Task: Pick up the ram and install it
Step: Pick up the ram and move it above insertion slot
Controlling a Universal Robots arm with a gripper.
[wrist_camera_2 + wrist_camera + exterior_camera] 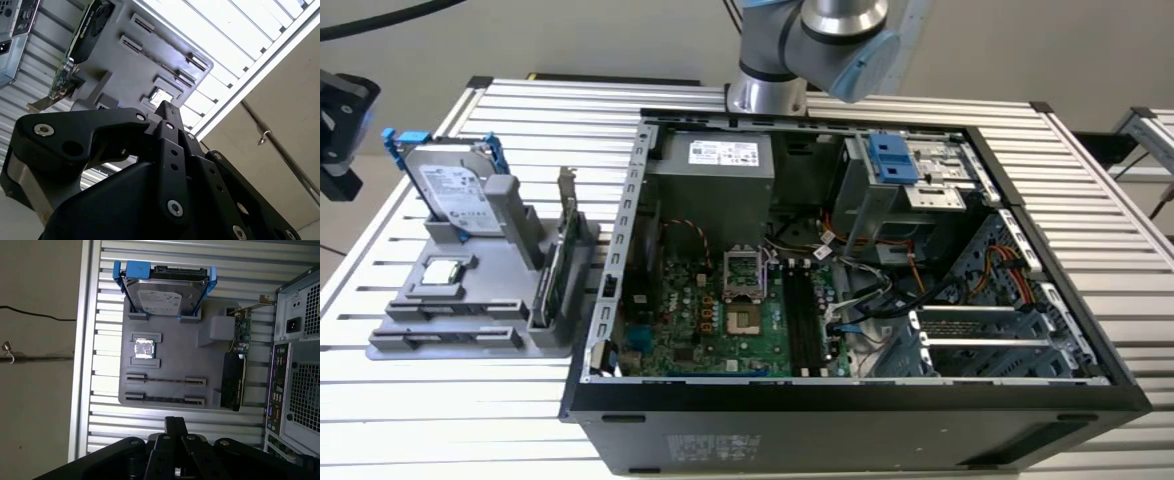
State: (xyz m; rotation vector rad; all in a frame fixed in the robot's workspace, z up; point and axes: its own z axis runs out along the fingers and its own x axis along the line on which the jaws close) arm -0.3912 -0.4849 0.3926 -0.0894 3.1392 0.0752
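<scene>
1. At the left, the gripper [175,423] is held over the slatted counter [467,420], its jaws pressed together.
2. Next, a gray holder [454,300] is seen carrying a hard drive [447,190] and an upright card [555,270].
3. Rightward lies the open computer case [854,425]; whether the ram is seated in its long dark slots [807,320] cannot be told.

Hard drive [160,295], expansion card [233,380] upright in gray holder [185,360].
</scene>
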